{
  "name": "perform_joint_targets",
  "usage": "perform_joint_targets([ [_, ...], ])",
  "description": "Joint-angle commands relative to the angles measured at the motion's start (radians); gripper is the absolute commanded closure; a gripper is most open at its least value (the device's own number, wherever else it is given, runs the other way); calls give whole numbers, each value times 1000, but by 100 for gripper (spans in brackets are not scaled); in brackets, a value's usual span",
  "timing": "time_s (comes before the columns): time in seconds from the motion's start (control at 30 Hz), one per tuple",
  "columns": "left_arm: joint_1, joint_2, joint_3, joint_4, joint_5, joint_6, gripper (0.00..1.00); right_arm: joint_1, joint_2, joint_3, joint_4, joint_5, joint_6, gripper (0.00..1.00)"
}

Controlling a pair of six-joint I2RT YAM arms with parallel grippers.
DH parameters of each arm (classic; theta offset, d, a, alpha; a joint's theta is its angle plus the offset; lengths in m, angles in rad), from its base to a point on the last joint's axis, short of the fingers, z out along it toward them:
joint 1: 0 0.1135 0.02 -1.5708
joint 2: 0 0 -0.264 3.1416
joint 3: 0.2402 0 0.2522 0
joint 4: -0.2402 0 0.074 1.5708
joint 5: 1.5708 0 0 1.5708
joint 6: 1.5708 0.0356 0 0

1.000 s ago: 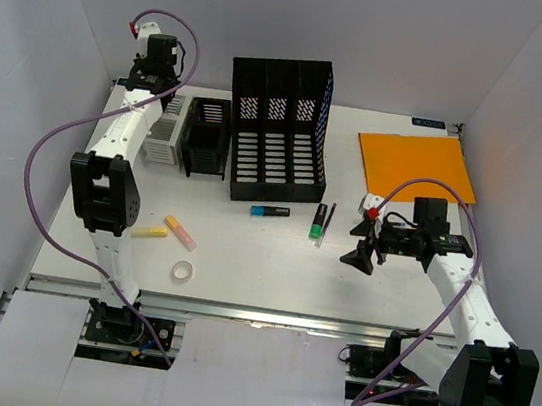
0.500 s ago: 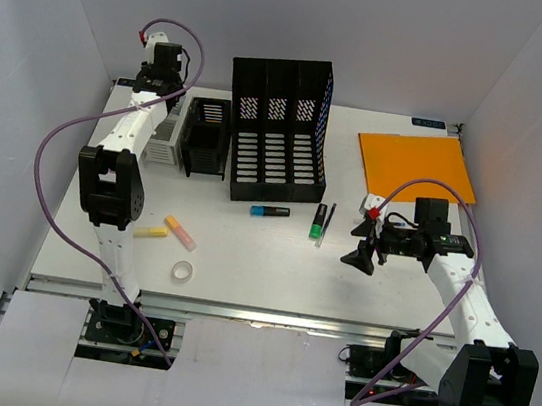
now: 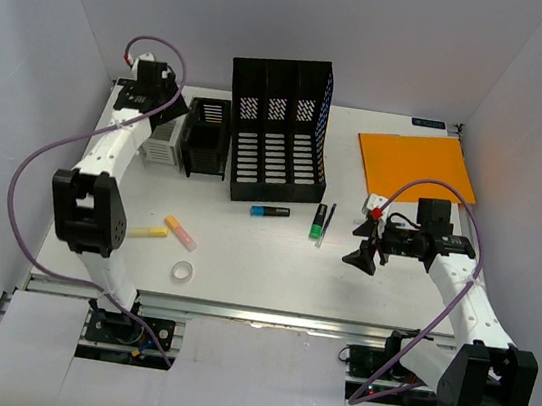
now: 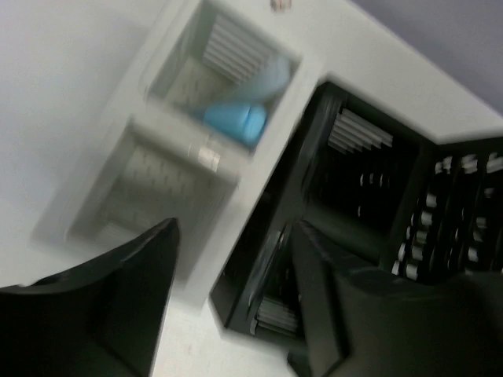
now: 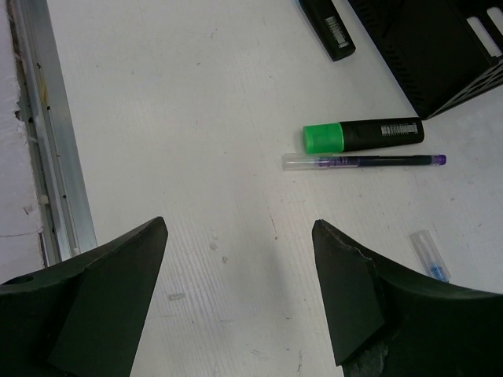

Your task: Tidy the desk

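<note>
The desk (image 3: 263, 258) is a white tabletop strewn with pens and highlighters. My left gripper (image 3: 166, 108) hovers at the back left over a white desk organizer (image 3: 164, 136). In the left wrist view its jaws (image 4: 232, 236) stand open and empty above that organizer (image 4: 157, 188), and a light blue object (image 4: 236, 122) lies in the organizer's far compartment. My right gripper (image 3: 359, 256) hangs open and empty over bare tabletop (image 5: 240, 236), a little short of a green highlighter (image 5: 361, 135) and a thin purple pen (image 5: 361, 161).
A small black organizer (image 3: 207, 136) and a tall black file holder (image 3: 279, 129) stand at the back. An orange folder (image 3: 416, 165) lies back right. A blue highlighter (image 3: 270, 211), a yellow highlighter, a pink highlighter, a tape roll (image 3: 182, 270) and a clear cap (image 5: 431, 255) lie loose.
My left gripper's jaws have opened over the white organizer, and the left arm's elbow has swung left and toward the front. The right arm has stayed still.
</note>
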Motion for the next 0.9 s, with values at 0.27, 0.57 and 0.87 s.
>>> perform_joint_targets([
  [0.27, 8, -684, -751, -168, 263, -369, 56, -23, -17, -3, -32, -56, -27, 19],
  [0.57, 6, -565, -810, -205, 308, -350, 43, -36, -10, -3, -30, -50, -25, 19],
  [0.87, -6, -399, -729, -221, 294, -284, 40, -47, -2, -5, -31, -49, -25, 19],
])
